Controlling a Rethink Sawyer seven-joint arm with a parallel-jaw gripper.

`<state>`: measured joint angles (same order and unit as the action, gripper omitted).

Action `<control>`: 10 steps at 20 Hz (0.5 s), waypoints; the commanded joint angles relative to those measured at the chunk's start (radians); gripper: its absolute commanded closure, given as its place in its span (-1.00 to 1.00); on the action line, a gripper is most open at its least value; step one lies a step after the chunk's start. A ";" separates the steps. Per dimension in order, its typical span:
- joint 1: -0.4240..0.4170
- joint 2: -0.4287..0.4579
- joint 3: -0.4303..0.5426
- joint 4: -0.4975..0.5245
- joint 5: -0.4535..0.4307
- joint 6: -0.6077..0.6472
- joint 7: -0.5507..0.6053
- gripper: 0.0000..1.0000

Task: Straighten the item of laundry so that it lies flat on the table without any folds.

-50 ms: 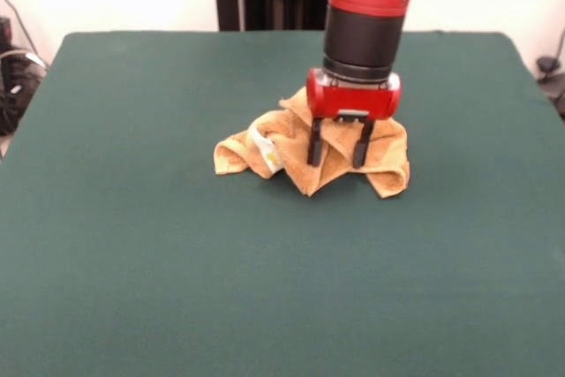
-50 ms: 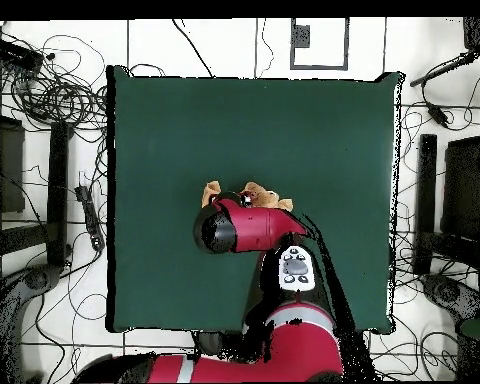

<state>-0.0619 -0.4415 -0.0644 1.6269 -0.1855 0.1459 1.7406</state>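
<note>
The pincer (image 1: 337, 146) hangs spread apart over the crumpled towel (image 1: 388, 161); its white tag (image 1: 264, 148) shows no legible writing.

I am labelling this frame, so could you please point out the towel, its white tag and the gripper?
towel (image 1: 388, 161): front view, on its right-hand fold.
white tag (image 1: 265, 147): front view, on the tag's middle.
gripper (image 1: 337, 163): front view, midway between the open fingertips.

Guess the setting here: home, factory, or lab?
Likely a robotics lab: a red and black robot arm over a green cloth-topped table, with black cables tangled across the white floor beside it.
</note>
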 commanded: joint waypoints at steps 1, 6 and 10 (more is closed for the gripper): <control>0.052 -0.050 0.068 0.097 0.045 0.191 0.131 -1.00; 0.053 -0.077 0.067 0.099 0.047 0.233 0.127 -1.00; 0.042 -0.079 0.077 0.104 0.033 0.229 0.118 -1.00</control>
<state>-0.0360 -0.5295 -0.0645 1.6573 -0.1856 0.2649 1.7406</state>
